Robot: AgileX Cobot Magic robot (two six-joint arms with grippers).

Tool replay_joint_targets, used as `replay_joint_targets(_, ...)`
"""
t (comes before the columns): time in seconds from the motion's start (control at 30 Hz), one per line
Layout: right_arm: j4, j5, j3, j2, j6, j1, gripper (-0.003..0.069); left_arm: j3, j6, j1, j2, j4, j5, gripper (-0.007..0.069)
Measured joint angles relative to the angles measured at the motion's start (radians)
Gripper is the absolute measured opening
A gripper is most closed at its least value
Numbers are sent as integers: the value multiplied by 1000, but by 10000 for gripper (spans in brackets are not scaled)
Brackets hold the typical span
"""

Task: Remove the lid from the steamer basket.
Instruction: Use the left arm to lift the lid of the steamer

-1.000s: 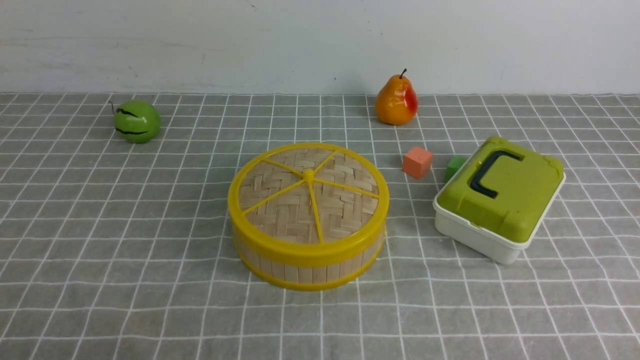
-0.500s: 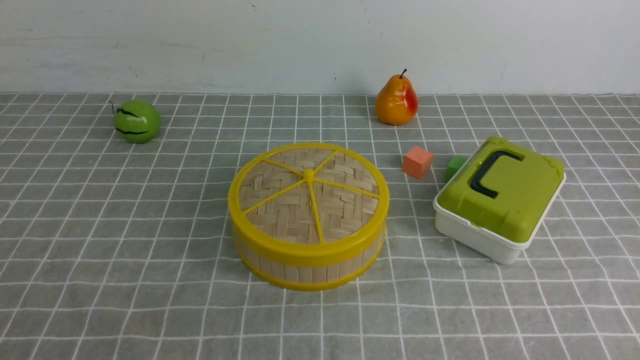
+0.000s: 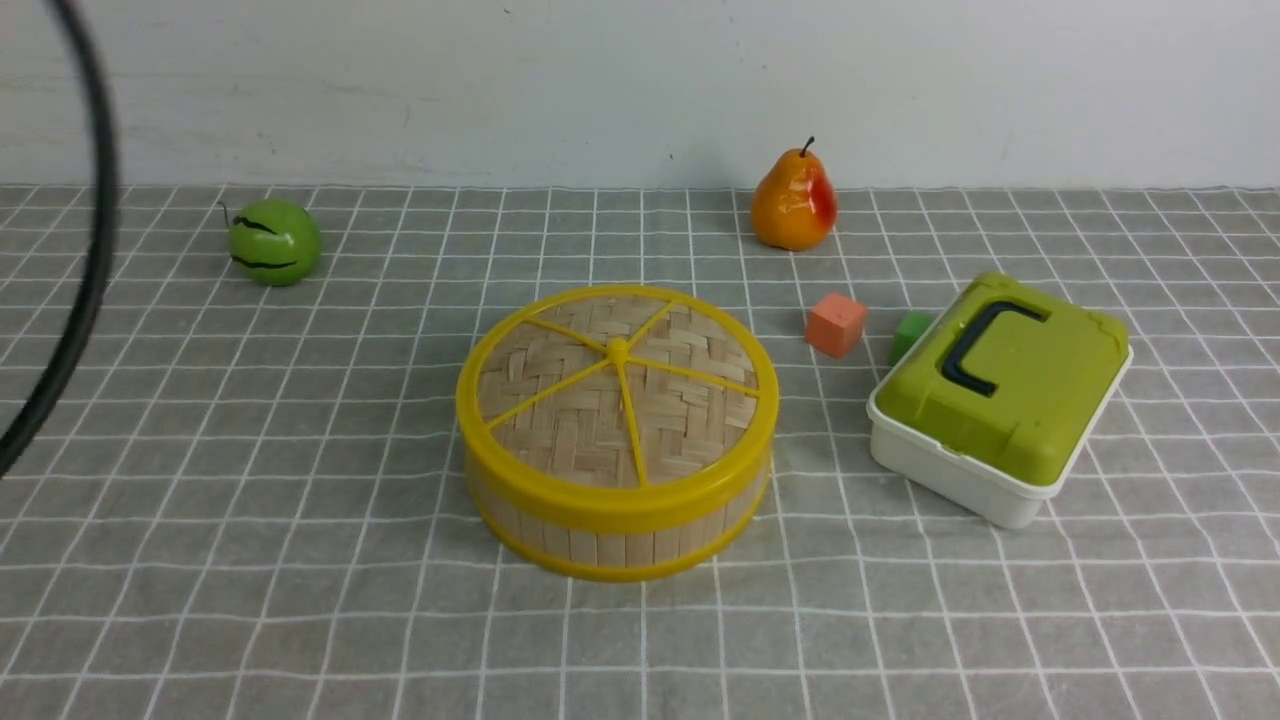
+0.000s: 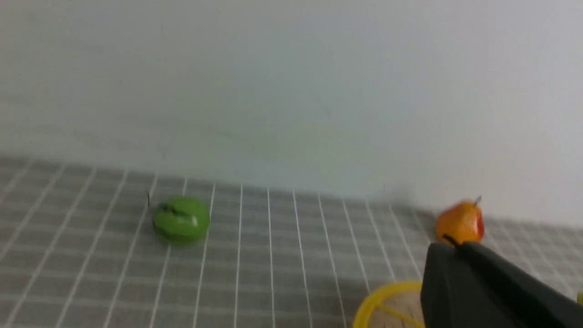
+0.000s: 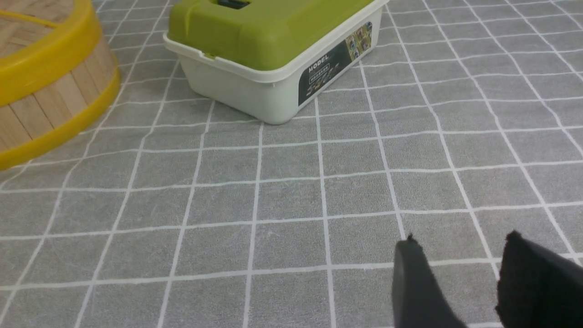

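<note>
A black cable (image 3: 88, 270) has entered near the left edge of the desk (image 3: 200, 560). Mid-desk, the woven yellow-rimmed bamboo lid (image 3: 617, 385) sits on the round slatted steamer basket (image 3: 610, 535). Right claw (image 5: 460, 239) spread (empty); left claw (image 4: 478, 287) shut.

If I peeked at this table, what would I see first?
The big round basket with yellow bands sits in the middle, its woven lid still on. To its right is a white box with a green top. At the back stand a shiny pear and, far left, a green fruit.
</note>
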Motion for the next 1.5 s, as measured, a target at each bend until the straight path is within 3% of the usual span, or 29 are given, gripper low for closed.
replay_joint_targets(0.1, 0, 0, 0, 0, 0, 0, 242, -137, 57, -25, 124, -50, 151, -13)
replay_joint_targets(0.27, 0, 0, 0, 0, 0, 0, 242, -433, 147, -152, 398, -115, 434, -13)
replay_joint_targets(0.57, 0, 0, 0, 0, 0, 0, 242, -677, -37, -356, 700, 179, 614, -13)
replay_joint_targets(0.8, 0, 0, 0, 0, 0, 0, 242, -777, -69, -434, 881, 246, 636, -8)
replay_joint_targets(1.2, 0, 0, 0, 0, 0, 0, 242, -1015, -72, -459, 1179, 296, 667, 332)
replay_joint_targets(1.5, 0, 0, 0, 0, 0, 0, 242, -1028, -81, -459, 1241, 297, 675, 361)
